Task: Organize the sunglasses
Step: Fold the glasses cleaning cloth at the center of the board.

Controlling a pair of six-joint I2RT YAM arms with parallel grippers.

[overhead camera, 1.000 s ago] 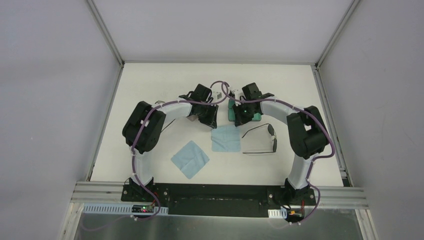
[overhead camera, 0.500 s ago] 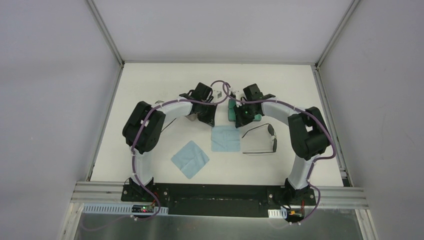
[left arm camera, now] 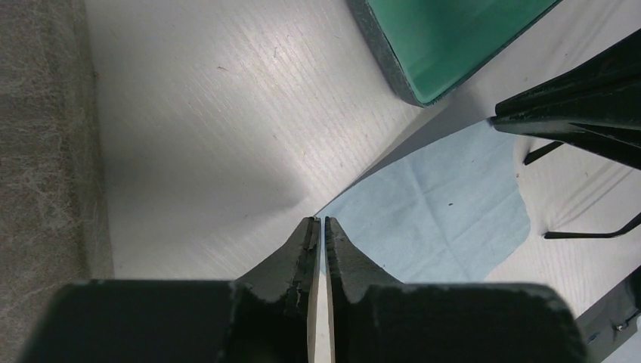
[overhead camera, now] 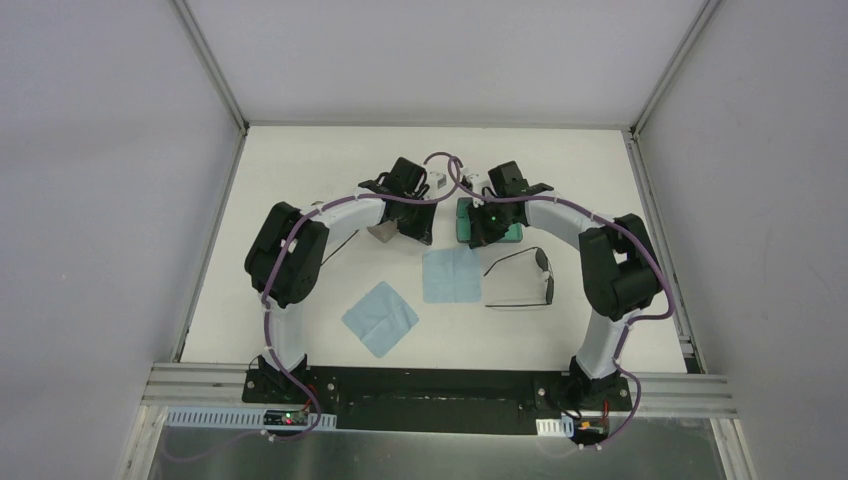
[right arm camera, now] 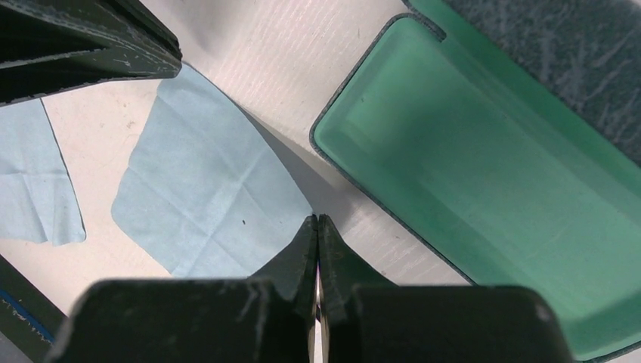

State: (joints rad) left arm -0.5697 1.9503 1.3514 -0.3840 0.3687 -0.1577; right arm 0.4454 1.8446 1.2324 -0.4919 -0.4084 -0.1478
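Both wrists have edged farther away, the left fingers [left arm camera: 301, 253] nearly shut on nothing; the right fingers [right arm camera: 298, 253] are pinched together, empty too. Sunglasses [overhead camera: 545, 264] lie unfolded on the tabletop [overhead camera: 560, 170], right of a cloth [overhead camera: 450, 276]; beyond sits the open case [overhead camera: 488, 228]. Best to grip the bridge and fold the arms first.
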